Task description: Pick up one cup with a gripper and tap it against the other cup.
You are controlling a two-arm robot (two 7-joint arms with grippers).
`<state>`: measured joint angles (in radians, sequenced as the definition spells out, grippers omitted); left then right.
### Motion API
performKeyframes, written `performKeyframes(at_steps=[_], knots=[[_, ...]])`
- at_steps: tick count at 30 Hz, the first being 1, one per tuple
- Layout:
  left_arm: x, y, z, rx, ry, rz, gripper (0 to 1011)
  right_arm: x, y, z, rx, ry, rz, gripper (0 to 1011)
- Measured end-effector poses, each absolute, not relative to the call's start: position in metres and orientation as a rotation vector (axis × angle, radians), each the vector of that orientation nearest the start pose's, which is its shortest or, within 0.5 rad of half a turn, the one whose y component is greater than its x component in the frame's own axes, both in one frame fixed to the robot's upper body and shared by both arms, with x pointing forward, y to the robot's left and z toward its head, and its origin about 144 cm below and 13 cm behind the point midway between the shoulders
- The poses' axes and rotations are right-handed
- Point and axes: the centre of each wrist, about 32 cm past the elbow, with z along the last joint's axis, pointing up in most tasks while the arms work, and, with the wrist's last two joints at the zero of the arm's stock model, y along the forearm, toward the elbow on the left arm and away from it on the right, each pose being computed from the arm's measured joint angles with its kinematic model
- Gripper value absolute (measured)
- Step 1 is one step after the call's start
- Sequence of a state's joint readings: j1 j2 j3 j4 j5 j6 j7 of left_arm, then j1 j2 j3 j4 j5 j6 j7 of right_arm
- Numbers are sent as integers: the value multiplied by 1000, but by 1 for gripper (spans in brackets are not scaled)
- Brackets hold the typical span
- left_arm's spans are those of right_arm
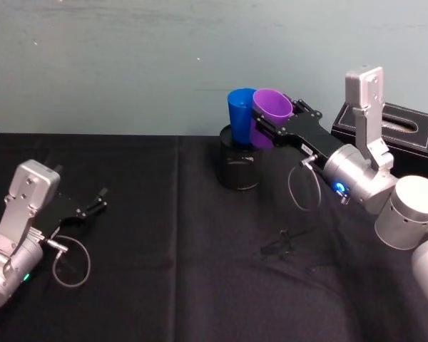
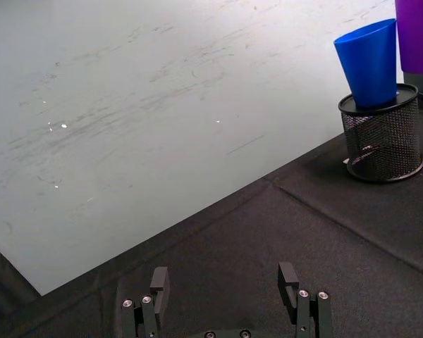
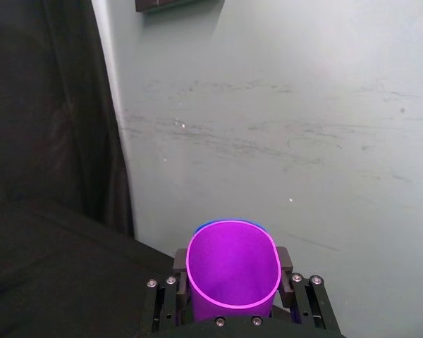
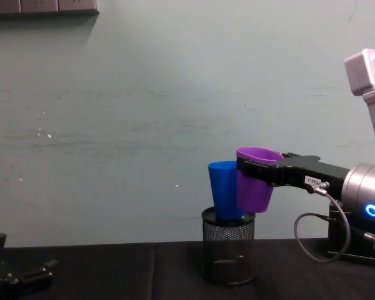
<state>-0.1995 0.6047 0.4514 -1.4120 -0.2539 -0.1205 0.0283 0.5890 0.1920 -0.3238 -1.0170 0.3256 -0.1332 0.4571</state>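
Your right claw [image 1: 269,132] is clenched on the purple cup [image 1: 273,105], held upright above the tabletop's [image 1: 164,285] far edge. The blue cup [image 1: 240,108], standing in the mesh holder [image 1: 238,169], lies immediately to its left, rims seemingly touching. Your left claw [image 1: 98,199] rests released near the left edge.

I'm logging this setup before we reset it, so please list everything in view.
mesh holder: one, black, mid-table near the wall
blue cup: one, blue, standing tilted in the mesh holder
purple cup: one, purple, lifted off the table, close against the blue cup's side
box: one, black, far right of the table by the wall
tablecloth: one, black, covering the table
right hand: one, black, shut on the purple cup
left hand: one, black, open, low over the table's left side
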Motion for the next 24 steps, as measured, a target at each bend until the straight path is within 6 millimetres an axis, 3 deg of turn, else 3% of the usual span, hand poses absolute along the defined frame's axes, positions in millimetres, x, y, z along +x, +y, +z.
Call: performKeyframes(at_steps=[24], knots=[[489,310,1140,304,-285,1248,1011,616,-227,1199,52,-111,-913,721]])
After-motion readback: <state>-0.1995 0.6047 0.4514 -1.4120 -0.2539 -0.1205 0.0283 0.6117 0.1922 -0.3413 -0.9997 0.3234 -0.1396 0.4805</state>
